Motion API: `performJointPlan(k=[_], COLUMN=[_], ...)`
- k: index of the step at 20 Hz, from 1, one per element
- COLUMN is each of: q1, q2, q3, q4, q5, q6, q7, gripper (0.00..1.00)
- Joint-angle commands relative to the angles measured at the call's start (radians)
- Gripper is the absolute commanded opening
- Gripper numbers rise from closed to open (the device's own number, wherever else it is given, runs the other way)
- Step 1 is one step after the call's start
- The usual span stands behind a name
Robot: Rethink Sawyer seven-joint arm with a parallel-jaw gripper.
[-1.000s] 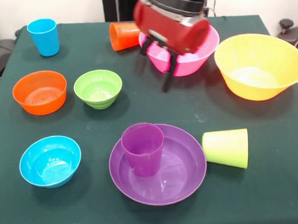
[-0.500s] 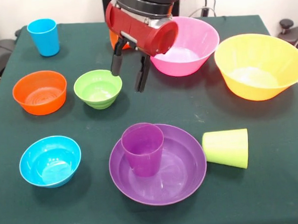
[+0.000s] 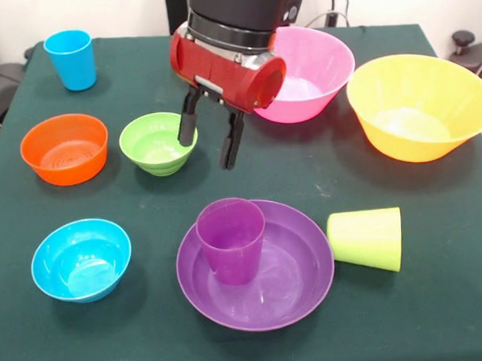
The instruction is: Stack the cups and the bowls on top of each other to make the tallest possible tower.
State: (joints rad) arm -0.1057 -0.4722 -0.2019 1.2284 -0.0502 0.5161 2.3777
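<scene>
Front view: gripper (image 3: 210,142) is hovering with jaws spread wide, holding nothing, one finger (image 3: 188,123) sitting at the green bowl's (image 3: 158,142) rim. Risk: descending offset, that finger is likely clipping the rim and shoving or tipping the bowl instead of gripping.

Table (image 3: 441,299): dark green cloth
Far left corner: blue cup (image 3: 70,59)
Left edge: orange bowl (image 3: 64,148), blue bowl (image 3: 81,259)
Near edge: purple bowl (image 3: 291,279)
Right edge: yellow bowl (image 3: 419,106)
</scene>
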Motion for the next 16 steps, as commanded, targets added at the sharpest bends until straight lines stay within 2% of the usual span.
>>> performJointPlan(k=[1,16], q1=[-0.034,-0.114], q2=[0.037,0.012], q3=[0.182,0.264], q4=[0.089,0.131], q5=[-0.122,-0.219], q6=[-0.048,-0.06], q7=[-0.207,-0.206], gripper=[1.0,1.0])
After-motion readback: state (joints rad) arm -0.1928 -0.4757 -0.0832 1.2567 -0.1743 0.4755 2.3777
